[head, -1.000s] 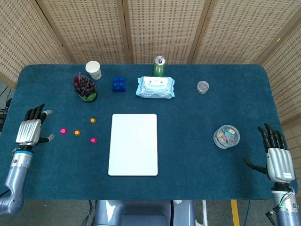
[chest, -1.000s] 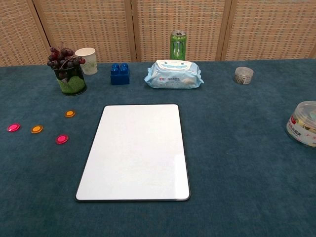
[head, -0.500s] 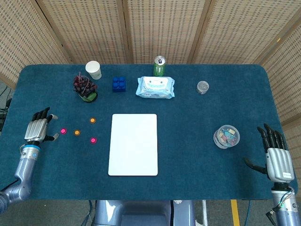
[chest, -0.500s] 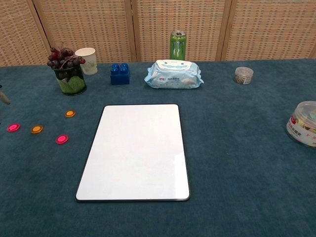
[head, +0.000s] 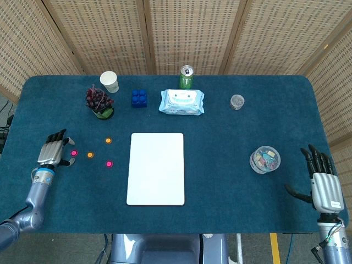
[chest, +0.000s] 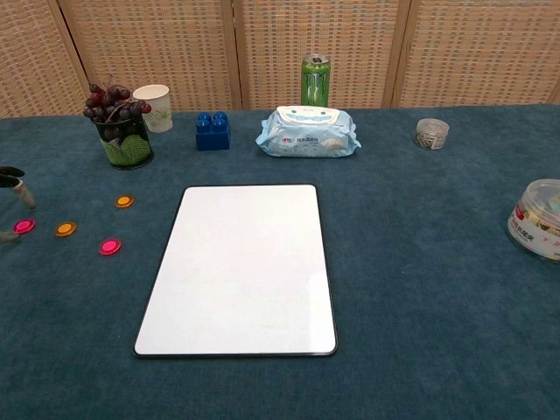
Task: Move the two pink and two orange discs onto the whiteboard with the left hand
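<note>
The whiteboard (head: 156, 168) (chest: 241, 266) lies flat at the table's middle. To its left lie two pink discs (head: 74, 153) (head: 109, 164) and two orange discs (head: 90, 155) (head: 108, 140); the chest view shows the pink discs (chest: 24, 226) (chest: 109, 247) and the orange discs (chest: 66, 229) (chest: 124, 201). My left hand (head: 54, 149) hovers open just left of the leftmost pink disc, fingers spread; only its fingertips (chest: 12, 182) show at the chest view's left edge. My right hand (head: 322, 179) rests open at the table's near right corner.
Along the far edge stand a paper cup (head: 109, 81), a cup of grapes (head: 99, 103), a blue block (head: 139, 98), a green can (head: 186, 77), a wipes pack (head: 181, 102) and a small jar (head: 237, 102). A clear tub of clips (head: 264, 159) sits at the right.
My left hand has moved down toward the table, closing on the leftmost pink disc. The discs and my right hand have stayed put.
</note>
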Available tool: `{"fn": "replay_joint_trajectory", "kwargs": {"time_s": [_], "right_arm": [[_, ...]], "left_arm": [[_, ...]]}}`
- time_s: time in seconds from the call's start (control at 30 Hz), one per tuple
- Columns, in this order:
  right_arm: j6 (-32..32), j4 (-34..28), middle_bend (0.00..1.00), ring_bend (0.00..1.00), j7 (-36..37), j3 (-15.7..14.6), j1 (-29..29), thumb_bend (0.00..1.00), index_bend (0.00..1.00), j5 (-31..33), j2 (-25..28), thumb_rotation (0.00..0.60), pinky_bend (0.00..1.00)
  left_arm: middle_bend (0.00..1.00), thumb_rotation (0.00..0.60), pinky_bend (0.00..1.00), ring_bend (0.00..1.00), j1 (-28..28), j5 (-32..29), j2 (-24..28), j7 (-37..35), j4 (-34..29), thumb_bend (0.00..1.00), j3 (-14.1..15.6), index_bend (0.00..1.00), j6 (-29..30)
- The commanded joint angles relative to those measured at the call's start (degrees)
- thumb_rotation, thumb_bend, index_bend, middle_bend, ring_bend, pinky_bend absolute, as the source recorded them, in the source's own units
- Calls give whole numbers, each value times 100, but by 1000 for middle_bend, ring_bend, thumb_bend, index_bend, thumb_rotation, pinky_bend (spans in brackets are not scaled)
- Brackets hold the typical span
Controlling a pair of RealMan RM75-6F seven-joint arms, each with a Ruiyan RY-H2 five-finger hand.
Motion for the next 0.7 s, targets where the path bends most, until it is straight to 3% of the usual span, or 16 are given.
{"fn": "replay_joint_trajectory", "kwargs": {"time_s": [0.03,0.7], "right_arm": [[-5,6,0,0,3,0,2,232,0,4,-3,600,0],[-19,-13,0,0,38,8,3,234,0,34,3,600,0]], "left_arm": [[0,600,0,0,-27,-13,-60,8,81,298,1,338,-16],[0,600,0,0,-68,-289,-106,314,128,334,-27,445,-78]]}}
